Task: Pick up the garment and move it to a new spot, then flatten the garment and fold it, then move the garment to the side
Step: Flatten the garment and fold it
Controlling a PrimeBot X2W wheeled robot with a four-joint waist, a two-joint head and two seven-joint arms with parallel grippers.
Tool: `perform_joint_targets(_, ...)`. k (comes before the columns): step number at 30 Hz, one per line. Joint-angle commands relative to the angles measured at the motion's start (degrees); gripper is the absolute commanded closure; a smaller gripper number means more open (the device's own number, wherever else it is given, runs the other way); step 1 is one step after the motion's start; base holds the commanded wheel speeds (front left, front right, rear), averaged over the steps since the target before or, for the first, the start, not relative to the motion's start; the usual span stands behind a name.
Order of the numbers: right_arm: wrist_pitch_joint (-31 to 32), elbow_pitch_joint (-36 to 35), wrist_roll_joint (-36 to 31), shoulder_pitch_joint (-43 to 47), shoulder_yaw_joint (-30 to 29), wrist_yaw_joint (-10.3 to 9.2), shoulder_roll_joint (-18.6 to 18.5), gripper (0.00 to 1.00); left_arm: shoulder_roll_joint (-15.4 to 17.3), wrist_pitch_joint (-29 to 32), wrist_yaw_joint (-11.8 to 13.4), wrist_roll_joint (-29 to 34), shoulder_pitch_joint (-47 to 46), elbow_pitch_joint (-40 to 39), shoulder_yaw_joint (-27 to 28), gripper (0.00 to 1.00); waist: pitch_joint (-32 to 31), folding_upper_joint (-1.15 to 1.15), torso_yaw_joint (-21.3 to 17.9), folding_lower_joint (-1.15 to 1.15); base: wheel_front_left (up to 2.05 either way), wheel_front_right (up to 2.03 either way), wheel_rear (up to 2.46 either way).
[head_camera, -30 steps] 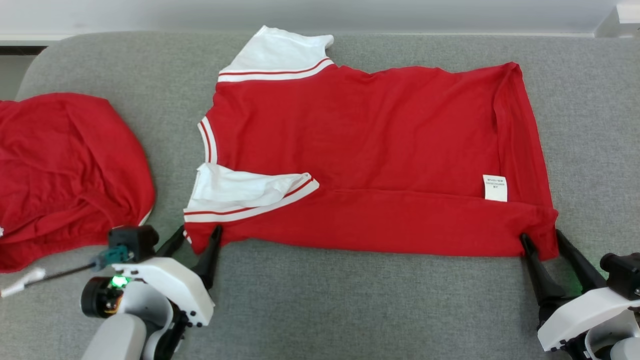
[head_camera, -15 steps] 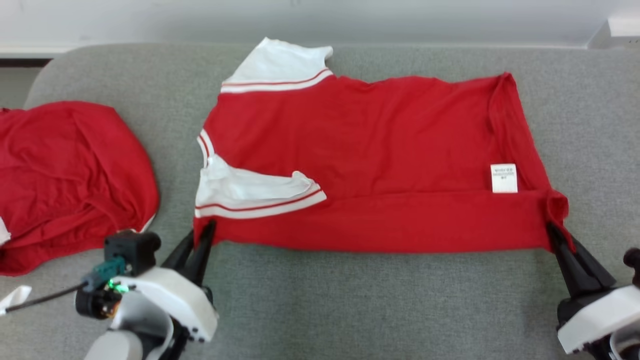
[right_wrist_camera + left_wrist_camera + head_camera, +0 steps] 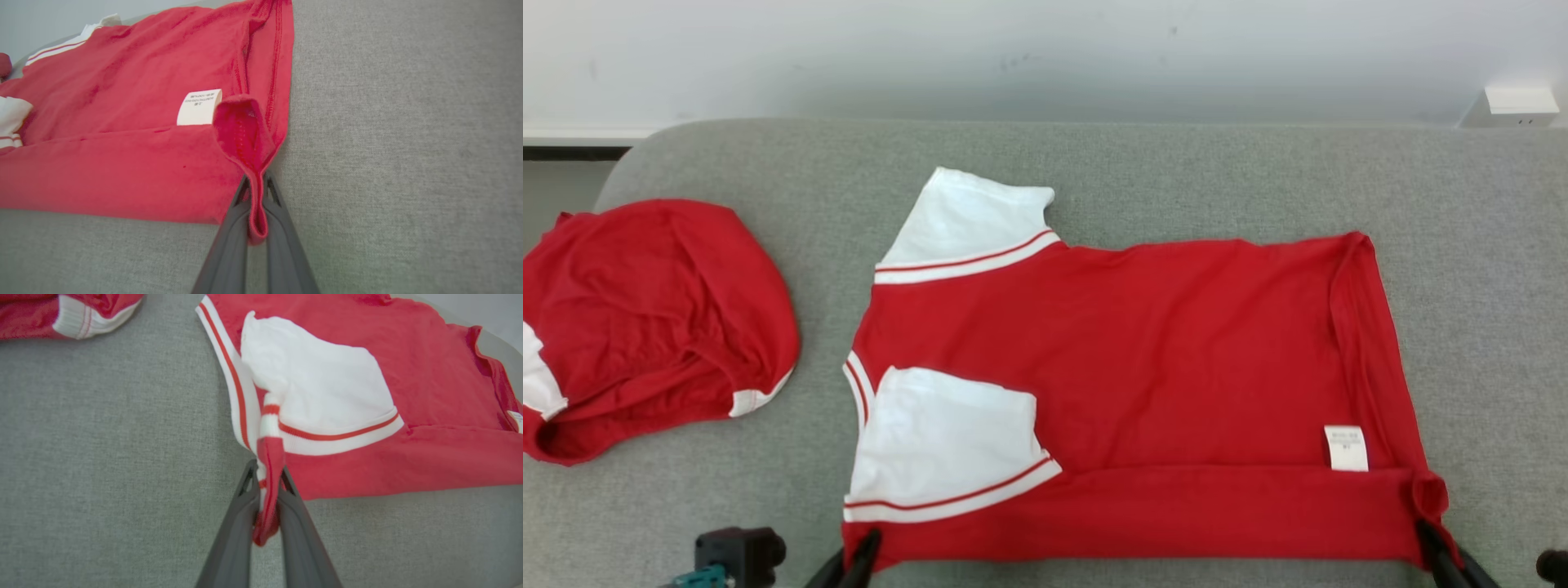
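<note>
Two sets of fingers were pressed together on cloth: the left fingers (image 3: 239, 531) pinched the near shoulder-end corner of the garment (image 3: 1143, 351), and the right fingers (image 3: 233, 241) pinched its near hem-end corner. We found the garment spread flat on the grey cushion (image 3: 1094, 163), with the near sleeve (image 3: 943, 441) laid over the body and the near edge turned up in one band. We judged pickup, relocation and flattening done and folding begun. The far sleeve (image 3: 968, 216) was not yet folded, and the move aside remained.

Head overhead, far; wrists low, close; garment (image 3: 1135, 367) shared.
</note>
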Motion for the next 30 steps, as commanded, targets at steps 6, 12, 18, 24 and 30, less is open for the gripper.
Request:
perform_joint_targets(6,0.4,3.6,1.3,0.9,0.5,-0.16,0.7,0.95,-1.0,-1.8,-2.6,-2.9,-1.3,5.6,-0.6,0.83,-0.7,0.00,0.4,0.00,0.00,0.00,0.00)
perform_joint_targets(12,-3.8,3.4,-0.8,-2.3,-0.7,-0.16,1.2,0.00,-2.8,-9.6,-1.2,-0.8,-4.3,9.5,1.3,0.00,-0.7,0.00,-0.3,0.00,0.00,0.00,0.00)
perform_joint_targets(18,-8.8,-4.4,-4.1,-5.9,-4.6,-0.16,2.3,0.00,-3.9,-21.8,3.4,7.1,-7.7,5.5,2.4,0.00,-0.2,0.00,-0.9,0.00,0.00,0.00,0.00)
perform_joint_targets(24,-7.3,-12.0,-6.8,-9.5,-6.2,-0.15,2.9,0.00,-3.2,-26.2,5.0,12.3,-12.4,1.4,1.1,0.00,0.0,0.00,-0.9,0.00,0.00,0.00,0.00)
perform_joint_targets(30,-5.0,-15.3,-7.5,-10.8,-5.3,-0.15,3.9,0.00,-2.6,-24.1,5.7,14.5,-14.4,0.9,-0.1,0.00,0.3,0.00,-1.1,0.00,0.00,0.00,0.00)
